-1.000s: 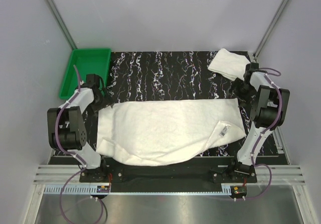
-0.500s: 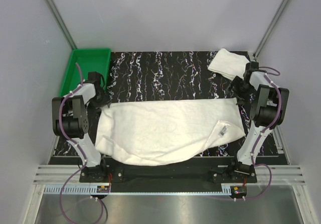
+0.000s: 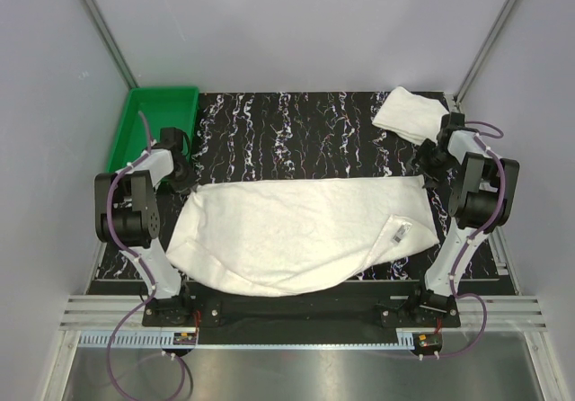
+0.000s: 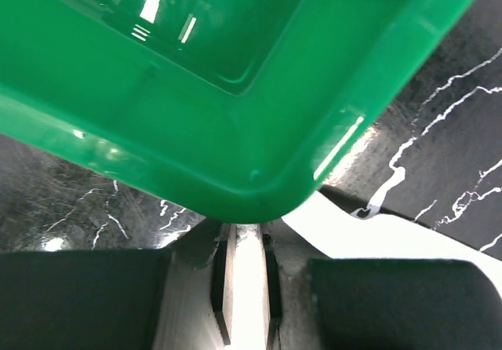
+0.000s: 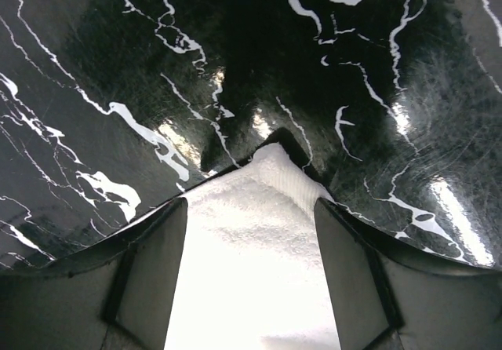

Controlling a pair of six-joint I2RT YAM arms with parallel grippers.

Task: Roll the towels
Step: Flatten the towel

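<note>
Plain grey walls all round, and a black mat with white marble veining (image 3: 296, 131) covering the table. What worries me: the left gripper (image 4: 245, 287) is squeezed nearly closed on just a thin sliver of the far-left edge of the big white cloth towel (image 3: 296, 230). Any tug and I reckon that sliver slips straight out. It's also right up against the corner of the green plastic tray (image 4: 157, 146), so a lift could knock it.

Meanwhile the right gripper (image 5: 249, 209) has its jaws standing wide on either side of the far-right corner, gripping nothing. If the left pulls first, the cloth probably skews and the roll goes crooked.

The towel itself lies spread flat across the middle of the mat. The far edge is fairly straight, the near edge wavy and rumpled, and a flap with a small tag is turned over at the near right. The other one, a folded white cloth towel (image 3: 409, 113), sits in the far-right corner, untouched.
</note>
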